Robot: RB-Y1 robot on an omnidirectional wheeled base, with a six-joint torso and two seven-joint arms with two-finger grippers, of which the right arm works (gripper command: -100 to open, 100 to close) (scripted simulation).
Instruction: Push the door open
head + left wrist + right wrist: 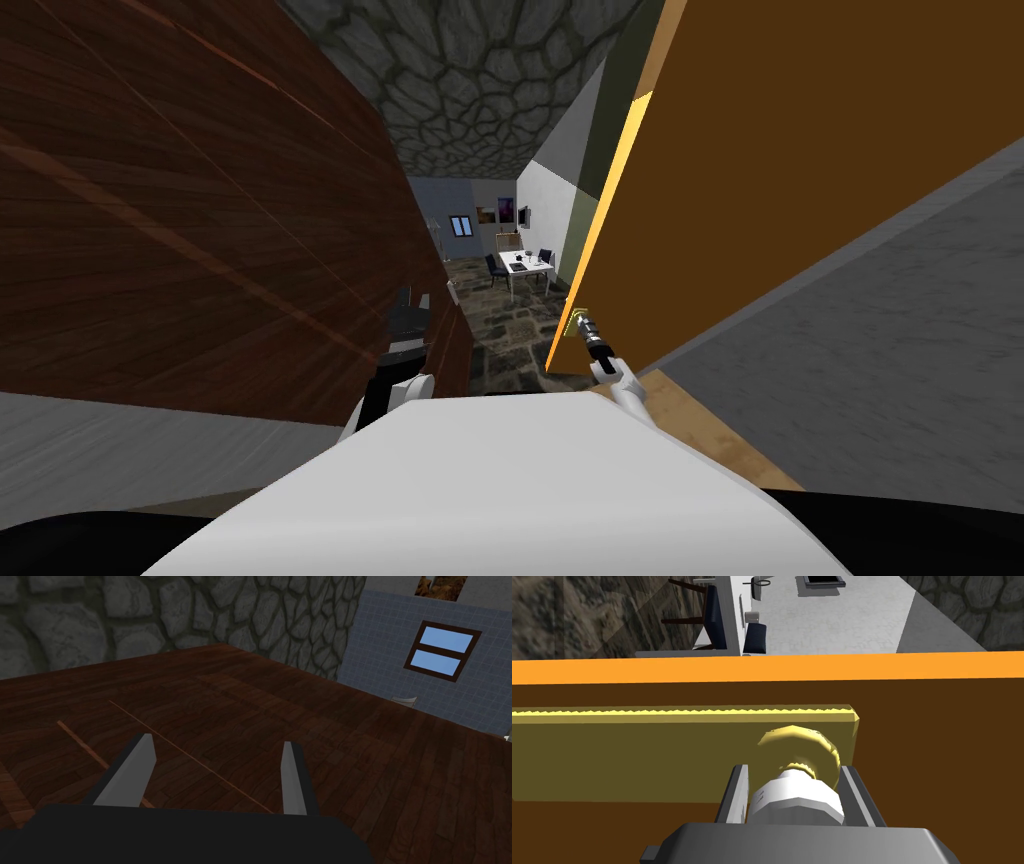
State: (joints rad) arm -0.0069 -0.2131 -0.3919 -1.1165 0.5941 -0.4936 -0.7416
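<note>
The right tool (797, 776) is closest to its wrist camera. Its two fingers pinch the pale, cylindrical stem of the knob (799, 743), one on each side, and the rounded gold part of the knob sits just past the fingertips. The knob stands on a long gold plate (637, 751) fixed flat to the brown face of the door (800, 150). The plate runs away to one side of the tool. Beyond the plate, ahead of the fingertips, is the door's bright orange edge (762, 668).

In the head view the door stands ajar, and the right tool meets it low down, close to that free edge. Past the edge a stone floor (505, 330) leads to a white bench (527, 265) with dark blue chairs (494, 268) beside it, well apart from the tool.

The left tool (217, 742) has its fingers spread, with nothing between them. It points along a dark wood panel (250, 701) that lies close under the fingers. Whether they touch it cannot be told. Far ahead of this tool, a window (442, 651) is set in a blue tiled wall.
</note>
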